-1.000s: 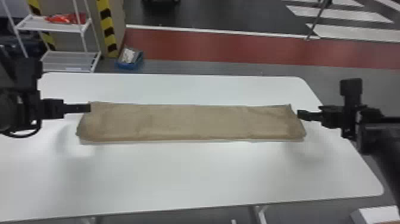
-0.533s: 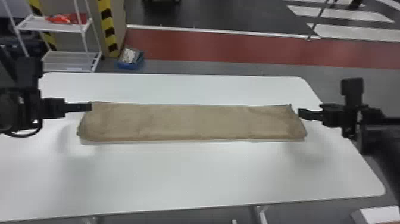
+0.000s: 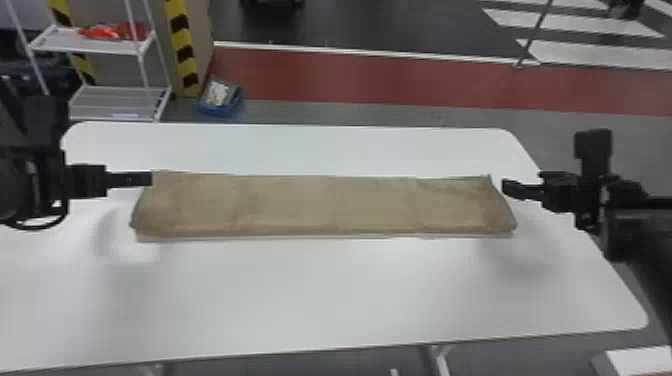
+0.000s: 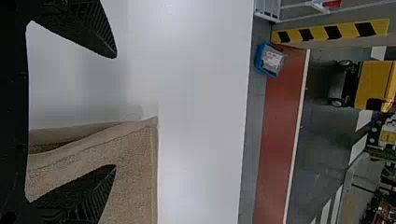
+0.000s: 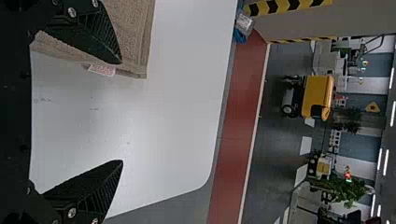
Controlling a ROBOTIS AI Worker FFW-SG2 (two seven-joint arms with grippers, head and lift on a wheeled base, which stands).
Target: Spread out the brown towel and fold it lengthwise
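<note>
The brown towel [image 3: 325,205] lies as a long flat strip across the white table, its long sides running left to right. At its left end is my left gripper [image 3: 150,179], and just off its right end is my right gripper [image 3: 505,188]. In the left wrist view my left gripper [image 4: 116,112] is open, one finger over the towel [image 4: 135,172] near a corner. My right gripper [image 5: 122,112], open in the right wrist view, has one finger over the towel's edge [image 5: 135,37], beside a small pale label [image 5: 102,70].
The white table [image 3: 320,300] extends in front of and behind the towel. Past its far edge stand a white shelf rack [image 3: 120,102] and a blue bin [image 3: 220,100] on the floor. A white box [image 3: 635,361] is at the lower right.
</note>
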